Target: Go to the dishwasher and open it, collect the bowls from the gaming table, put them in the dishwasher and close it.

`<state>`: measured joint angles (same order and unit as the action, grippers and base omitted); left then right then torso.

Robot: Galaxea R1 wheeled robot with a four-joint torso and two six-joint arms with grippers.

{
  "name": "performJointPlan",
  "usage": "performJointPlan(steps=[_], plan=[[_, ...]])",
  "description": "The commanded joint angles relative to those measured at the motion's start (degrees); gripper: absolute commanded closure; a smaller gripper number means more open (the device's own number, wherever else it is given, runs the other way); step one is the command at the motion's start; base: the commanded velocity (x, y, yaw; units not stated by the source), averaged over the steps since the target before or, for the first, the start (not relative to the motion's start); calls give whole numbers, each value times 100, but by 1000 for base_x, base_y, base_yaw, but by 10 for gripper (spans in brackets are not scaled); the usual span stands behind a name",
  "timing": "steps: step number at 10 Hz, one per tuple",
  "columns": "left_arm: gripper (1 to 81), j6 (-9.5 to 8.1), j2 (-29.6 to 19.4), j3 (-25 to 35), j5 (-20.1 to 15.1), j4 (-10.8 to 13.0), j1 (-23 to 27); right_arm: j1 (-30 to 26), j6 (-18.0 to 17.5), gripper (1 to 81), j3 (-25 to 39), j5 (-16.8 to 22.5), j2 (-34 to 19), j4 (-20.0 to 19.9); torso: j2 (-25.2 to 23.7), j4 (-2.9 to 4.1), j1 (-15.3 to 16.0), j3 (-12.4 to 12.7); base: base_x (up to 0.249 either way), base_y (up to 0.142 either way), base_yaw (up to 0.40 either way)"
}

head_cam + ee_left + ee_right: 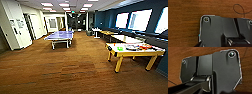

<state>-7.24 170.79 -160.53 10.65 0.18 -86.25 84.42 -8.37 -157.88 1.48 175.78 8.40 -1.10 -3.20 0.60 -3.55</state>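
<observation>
The gaming table (136, 53), white-topped with a yellow edge strip and yellow legs, stands to the right along the dark blue wall, a few steps ahead of me. A bright green bowl (120, 48) lies on its near left part. Further along the top lie a dark round item (131, 47) and red-orange items (146, 46), too blurred to name. The dishwasher is out of view. Both wrist views look down on brown carpet past my own dark plates.
A blue table-tennis table (60, 36) stands mid-room to the left. More tables (125, 38) line the right wall under bright windows. A white wall with doors (15, 27) runs along the left. Brown carpet (70, 72) spreads ahead. A thin black cable (238, 8) loops on the floor.
</observation>
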Motion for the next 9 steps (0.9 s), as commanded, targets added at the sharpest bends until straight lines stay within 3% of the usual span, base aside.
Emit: performJointPlan(steps=[1, 9], plan=[[10, 30, -45, -40, -239, -1, 288, -333, 20, 10, 13, 292, 21, -40, 0, 0, 0, 0, 239, 0, 0], [10, 30, -27, -40, -239, -1, 288, -316, 11, 10, 13, 292, 21, -49, 0, 0, 0, 0, 246, 0, 0]])
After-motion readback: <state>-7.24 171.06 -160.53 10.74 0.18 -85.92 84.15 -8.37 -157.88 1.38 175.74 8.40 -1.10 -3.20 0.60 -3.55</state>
